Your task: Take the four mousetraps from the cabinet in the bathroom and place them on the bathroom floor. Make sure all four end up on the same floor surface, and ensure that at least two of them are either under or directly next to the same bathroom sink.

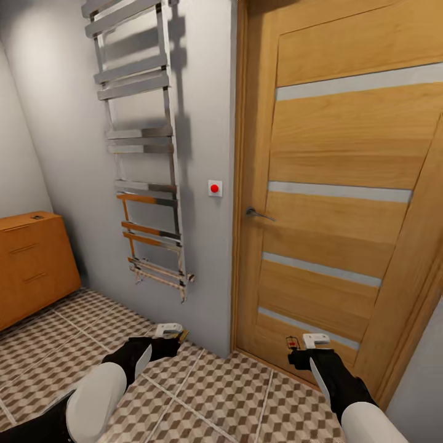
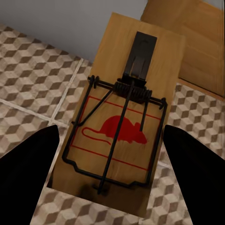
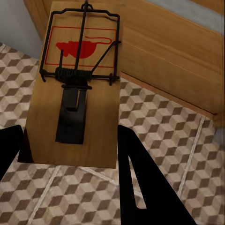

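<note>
Bathroom corner: grey walls, cube-patterned bathroom floor, wooden door ahead of the right gripper, chrome towel radiator ahead of the left gripper, orange-brown cabinet well off to the left of the left gripper.

Left gripper: clamped on a mousetrap, board between the fingers, held above the tiles. Right gripper: clamped on a second mousetrap, board projecting forward from the fingers, near the door's foot.

Risks, as judgement: both boards gripped by their edges only, so a slip or tilt in transit likely; release from this height liable to flip a trap. No sink visible here; setting down at this spot unlikely to satisfy the sink condition.

Markings: red mouse silhouette inside a red outline on each board; no readable writing.
</note>
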Controlling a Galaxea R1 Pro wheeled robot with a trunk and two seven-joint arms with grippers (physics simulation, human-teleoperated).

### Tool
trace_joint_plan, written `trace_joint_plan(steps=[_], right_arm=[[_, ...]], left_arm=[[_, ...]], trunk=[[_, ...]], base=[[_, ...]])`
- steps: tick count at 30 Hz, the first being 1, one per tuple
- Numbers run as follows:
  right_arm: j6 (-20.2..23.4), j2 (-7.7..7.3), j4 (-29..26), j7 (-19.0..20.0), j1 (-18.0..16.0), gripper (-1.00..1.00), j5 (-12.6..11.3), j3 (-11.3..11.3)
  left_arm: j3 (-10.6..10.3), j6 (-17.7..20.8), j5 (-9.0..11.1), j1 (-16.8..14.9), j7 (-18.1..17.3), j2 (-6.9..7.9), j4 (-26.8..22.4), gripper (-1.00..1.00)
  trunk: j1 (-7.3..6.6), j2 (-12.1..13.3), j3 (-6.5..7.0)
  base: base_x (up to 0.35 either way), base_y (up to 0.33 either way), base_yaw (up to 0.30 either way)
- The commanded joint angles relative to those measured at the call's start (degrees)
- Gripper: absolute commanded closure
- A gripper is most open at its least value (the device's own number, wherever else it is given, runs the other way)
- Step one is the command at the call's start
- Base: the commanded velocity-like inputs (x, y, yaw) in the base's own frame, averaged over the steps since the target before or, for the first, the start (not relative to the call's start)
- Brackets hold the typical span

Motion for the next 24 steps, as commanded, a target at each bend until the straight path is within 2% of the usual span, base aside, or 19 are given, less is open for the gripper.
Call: trace_joint_plan(steps=[1, 21, 24], right_arm=[[0.26, 0.07, -0.03, 0.2, -0.03, 1.0, 0.3, -0.16], [0.4, 0.06, 1.33, 0.46, -0.03, 1.0, 0.3, 0.1], [0.79, -0.07, 1.4, 0.4, -0.03, 1.0, 0.18, 0.1]], left_arm=[[0.49, 0.39, -0.44, -0.02, -0.35, -0.06, -0.2, 1.0], [0.49, 0.39, -0.39, -0.01, -0.28, 0.02, -0.29, 1.0], [0.49, 0.41, -0.39, -0.02, -0.25, 0.02, -0.29, 1.0]], trunk=[[0.0, -0.04, -0.03], [0.0, -0.04, 0.04], [0.0, -0.04, 0.04]], base=[[0.0, 0.0, -0.189], [0.0, 0.0, -0.02], [0.0, 0.0, -0.209]])
